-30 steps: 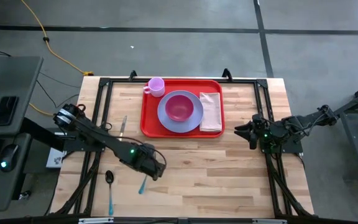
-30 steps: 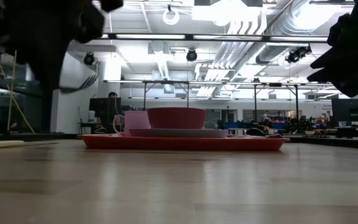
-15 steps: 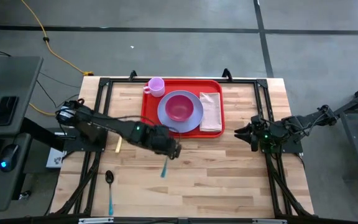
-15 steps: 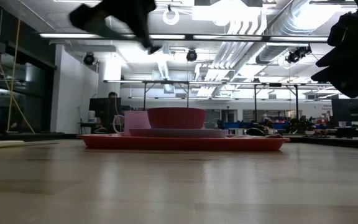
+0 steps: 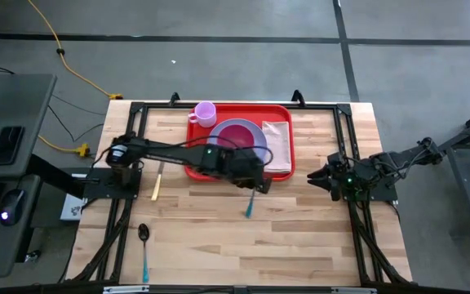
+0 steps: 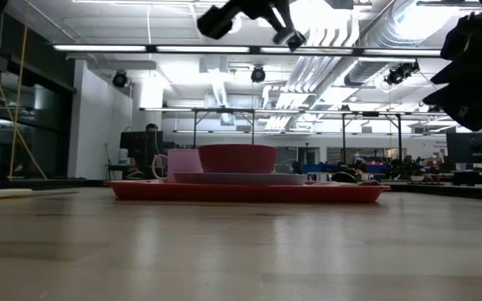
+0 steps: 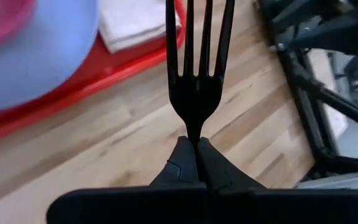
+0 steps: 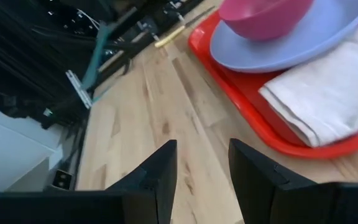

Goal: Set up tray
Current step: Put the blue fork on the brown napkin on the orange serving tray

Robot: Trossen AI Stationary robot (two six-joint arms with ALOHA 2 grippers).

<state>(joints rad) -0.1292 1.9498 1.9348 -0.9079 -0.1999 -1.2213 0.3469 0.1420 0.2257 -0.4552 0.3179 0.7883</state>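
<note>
Sitting flat at the 12 o'clock side of the surface (image 5: pixel 300 237), the tray (image 5: pixel 192 160) looks to me stiff, light and slick, best taken by its raised rim, though loaded it should stay put. My left claw (image 5: pixel 255 184) hangs over its 5 o'clock corner, pinched tight on a fork (image 7: pixel 196 81). My right claw (image 5: pixel 313 175) waits at 3 o'clock, parted around nothing.

The high camera looks straight down on the tray (image 5: pixel 239 140). The low one faces it level from the table edge. Both wrist cameras look close past their fingers, sharing that tray's napkin-side corner.
</note>
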